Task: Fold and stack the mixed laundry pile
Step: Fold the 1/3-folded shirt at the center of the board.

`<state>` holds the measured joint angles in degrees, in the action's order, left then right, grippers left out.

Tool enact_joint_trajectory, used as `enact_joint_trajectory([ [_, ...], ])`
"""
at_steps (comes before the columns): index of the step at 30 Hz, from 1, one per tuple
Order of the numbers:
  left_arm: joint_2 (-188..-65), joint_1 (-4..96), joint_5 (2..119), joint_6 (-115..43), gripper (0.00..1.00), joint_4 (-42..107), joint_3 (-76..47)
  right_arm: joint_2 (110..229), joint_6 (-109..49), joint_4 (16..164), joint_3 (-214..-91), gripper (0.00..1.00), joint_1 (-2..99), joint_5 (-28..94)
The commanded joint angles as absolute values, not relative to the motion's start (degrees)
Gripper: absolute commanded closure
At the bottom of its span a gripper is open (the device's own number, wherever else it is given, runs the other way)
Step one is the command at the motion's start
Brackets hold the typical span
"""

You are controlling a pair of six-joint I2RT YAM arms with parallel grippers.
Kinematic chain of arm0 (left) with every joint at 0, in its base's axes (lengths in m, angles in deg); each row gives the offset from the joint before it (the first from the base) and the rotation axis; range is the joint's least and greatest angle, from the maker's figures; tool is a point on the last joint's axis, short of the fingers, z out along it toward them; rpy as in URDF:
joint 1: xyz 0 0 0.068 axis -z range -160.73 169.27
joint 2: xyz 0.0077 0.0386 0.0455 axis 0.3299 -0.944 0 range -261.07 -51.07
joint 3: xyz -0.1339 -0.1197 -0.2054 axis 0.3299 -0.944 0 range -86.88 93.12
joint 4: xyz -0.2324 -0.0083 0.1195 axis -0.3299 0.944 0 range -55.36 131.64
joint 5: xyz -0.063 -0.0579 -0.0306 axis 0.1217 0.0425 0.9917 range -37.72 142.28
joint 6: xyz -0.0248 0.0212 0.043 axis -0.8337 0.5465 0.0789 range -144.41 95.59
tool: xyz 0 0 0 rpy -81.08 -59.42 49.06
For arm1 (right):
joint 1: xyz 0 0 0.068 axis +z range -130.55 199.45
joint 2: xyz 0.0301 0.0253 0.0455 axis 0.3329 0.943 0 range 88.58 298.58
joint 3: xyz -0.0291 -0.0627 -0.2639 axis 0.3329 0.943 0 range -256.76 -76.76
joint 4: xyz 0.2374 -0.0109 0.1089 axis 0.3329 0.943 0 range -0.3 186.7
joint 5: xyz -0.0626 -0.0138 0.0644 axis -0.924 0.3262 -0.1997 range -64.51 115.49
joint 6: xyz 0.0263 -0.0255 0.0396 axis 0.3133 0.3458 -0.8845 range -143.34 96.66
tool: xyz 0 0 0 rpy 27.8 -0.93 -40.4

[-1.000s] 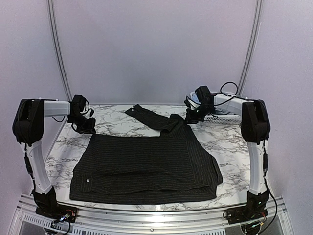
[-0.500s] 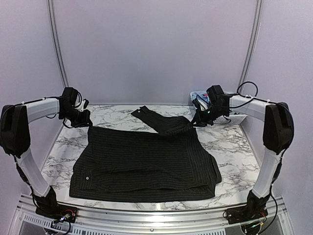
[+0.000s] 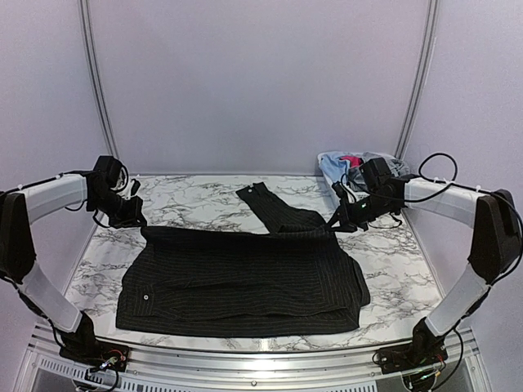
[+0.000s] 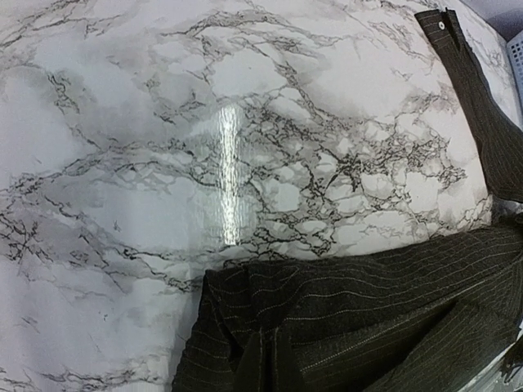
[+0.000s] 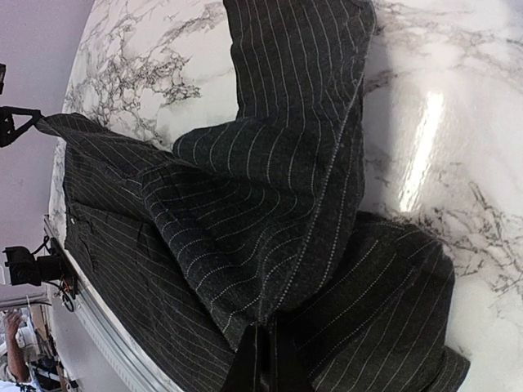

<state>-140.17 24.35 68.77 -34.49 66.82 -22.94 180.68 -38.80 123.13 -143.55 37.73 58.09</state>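
A large black pinstriped shirt lies spread on the marble table, one sleeve trailing toward the back. My left gripper is shut on the shirt's far left corner, which shows in the left wrist view. My right gripper is shut on the shirt's far right corner, seen bunched in the right wrist view. Both corners are held well above the table. Light blue, grey-blue and pink-red garments sit piled at the back right.
The back-right garments sit in a basket. Bare marble lies behind the shirt and at its right. The table's metal front rail runs just below the shirt's near hem. Curved poles rise at both back corners.
Both grippers have moved toward me and outward with the shirt's far corners, pulling the far edge forward and taut. The right arm now covers less of the garments at the back right.
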Motion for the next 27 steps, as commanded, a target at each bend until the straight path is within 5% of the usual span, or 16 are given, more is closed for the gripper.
enact_joint_trajectory([
  [1,-137.8,24.1,68.4,-35.1,1.0,72.2,-24.4,177.2,-40.8,121.8,-140.0,1.0,38.9,59.1],
  [14,-134.9,25.2,67.9,-38.6,0.93,82.4,-30.1,175.6,-41.0,121.8,-130.1,1.0,41.5,60.2],
  [24,-133.7,24.5,63.9,-45.4,0.51,78.7,-24.4,181.3,-39.6,117.4,-123.9,1.0,41.9,60.1],
  [27,-138.4,24.5,63.8,-45.5,0.46,77.4,-20.4,182.9,-39.2,116.7,-123.4,1.0,41.8,59.8],
])
